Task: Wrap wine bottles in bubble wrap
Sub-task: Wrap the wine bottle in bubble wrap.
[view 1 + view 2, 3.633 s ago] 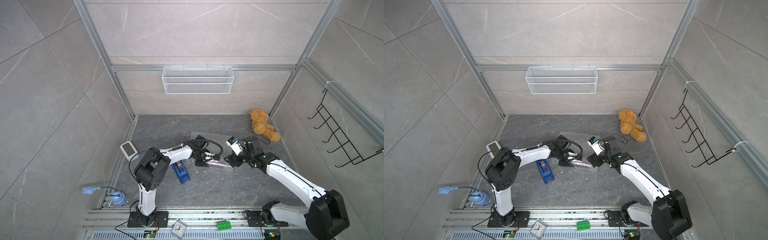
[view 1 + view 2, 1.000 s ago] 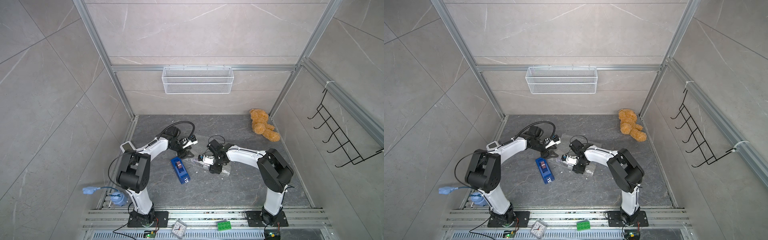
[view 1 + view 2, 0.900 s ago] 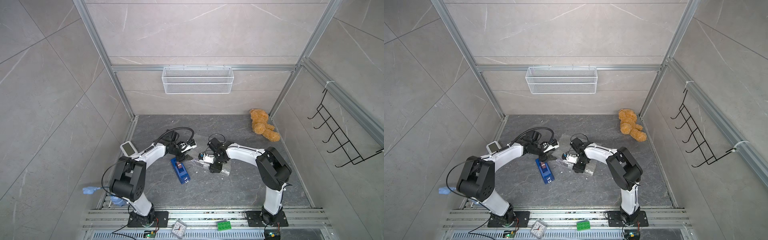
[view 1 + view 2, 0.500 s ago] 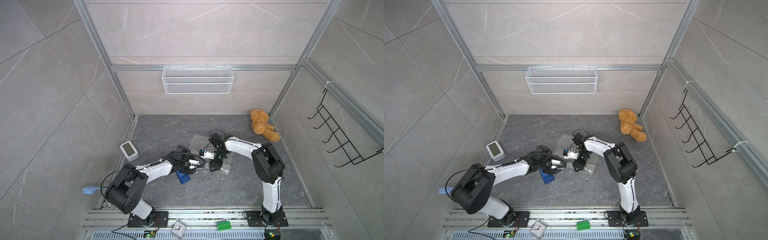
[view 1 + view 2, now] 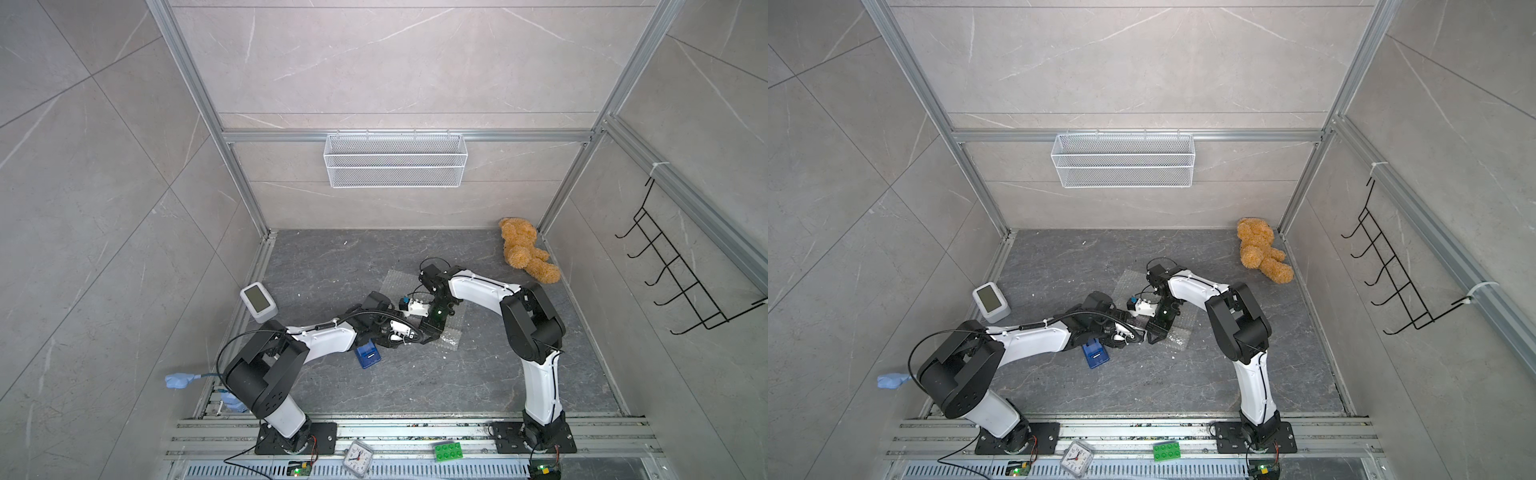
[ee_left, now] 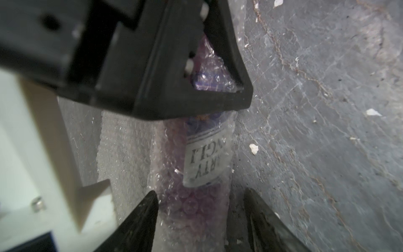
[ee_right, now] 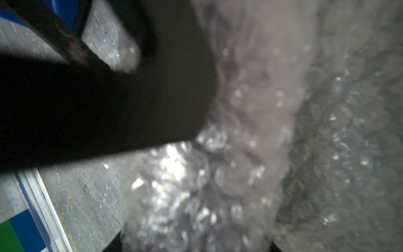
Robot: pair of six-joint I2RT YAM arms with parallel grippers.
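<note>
Since a second ago the left arm has swung round from the far side of the blue tape dispenser (image 5: 368, 355). Its forearm now lies low across that dispenser, and the left gripper (image 6: 199, 196) meets the right gripper (image 5: 433, 327) near the middle of the worktop (image 5: 332, 266).

The wine bottle (image 6: 207, 157) lies on its side there, already under a layer of bubble wrap (image 6: 124, 152). Its label reads through the plastic, and loose sheet lies flat beside it, reaching toward the far edge.

The step in hand looks like rolling the bottle into the sheet. The left jaws stand apart astride the base end of the roll, one finger against the wrap and a sliver of worktop showing at the other. The right gripper bears on the roll further along the bottle. Whether its jaws pinch it I cannot tell, since its own wrist view is blurred.

Next, both grippers probably need to turn the roll together onto the loose sheet, keeping the layer taut so it does not spring open.

The left arm reaches long and flat from the near left corner. The right arm rises from the near right, folds at the elbow, and its wrist drops onto the roll from above.
</note>
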